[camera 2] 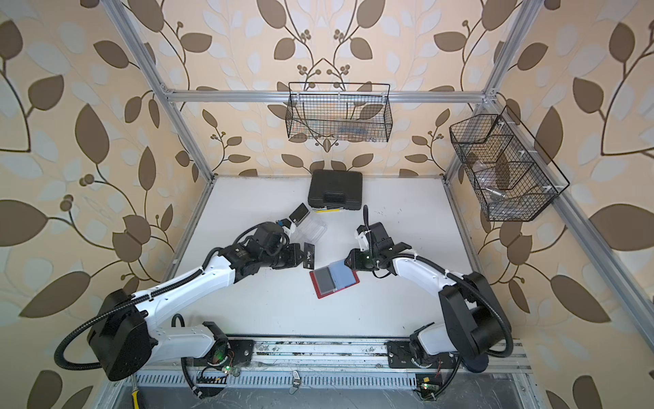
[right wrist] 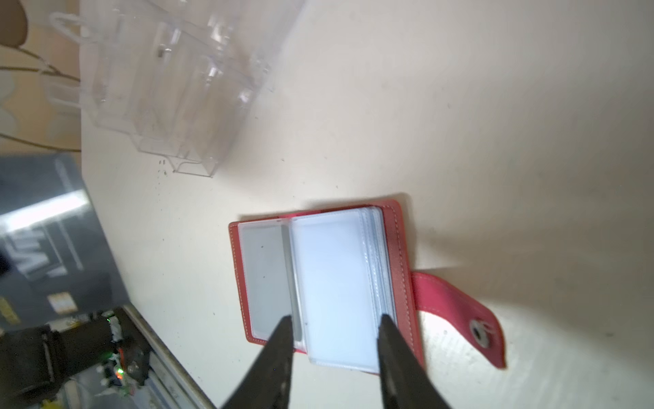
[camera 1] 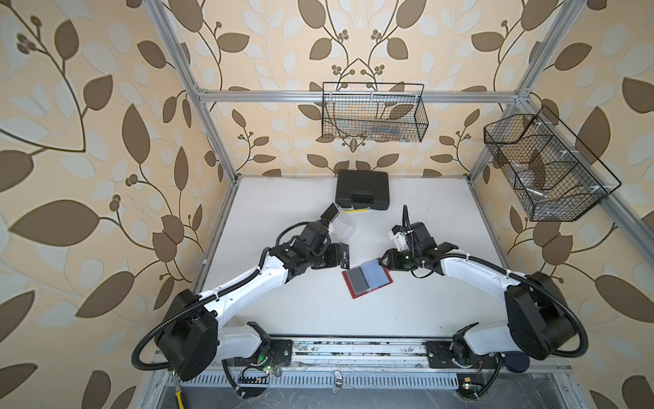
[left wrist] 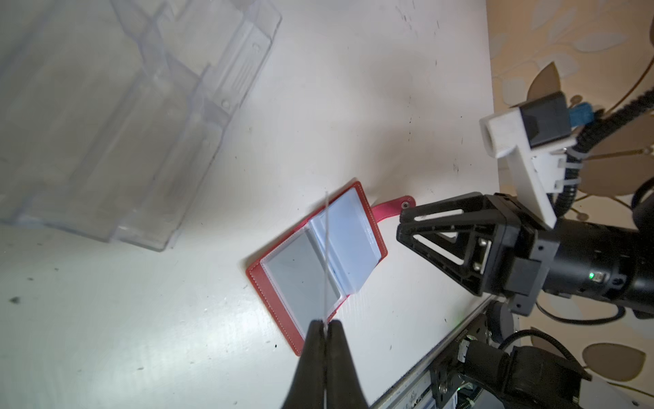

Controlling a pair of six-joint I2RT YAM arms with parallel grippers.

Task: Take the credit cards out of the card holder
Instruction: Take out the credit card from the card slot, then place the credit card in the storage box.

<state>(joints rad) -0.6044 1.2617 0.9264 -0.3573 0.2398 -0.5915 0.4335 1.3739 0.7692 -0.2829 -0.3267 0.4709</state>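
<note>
Top views, table (camera 1: 442, 226): white and scuffed; it carried everything below, with both arms reaching in from its front edge.
Black plastic case (camera 1: 361, 189): closed, by the back edge, clear of the work.
Clear acrylic tray (camera 1: 344, 229): left of centre, toward the back; a second black card (camera 1: 329, 213) sat at its back-left end, and I could not tell whether it was in the tray or against it.
Card holder (camera 1: 368, 279): lay open, sleeves up, about mid-table and a little toward the front edge, with its strap tab (right wrist: 456, 311) flat beside it. Nothing pinned it, so a tug on a tight sleeve could have dragged it or flipped the pages. Its grey sleeve (left wrist: 300, 269) possibly held another card; I could not tell.
Right gripper (right wrist: 335, 318): jaws apart over the holder's sleeves, grasping nothing. A careless close might have pinched several sleeves at once.
Left gripper (left wrist: 323, 323): clenched on one card, off the table between holder and tray.
Credit card (camera 1: 345, 255): gripped by one edge only. So thin a hold could have let it swivel or slip and miss the tray.
</note>
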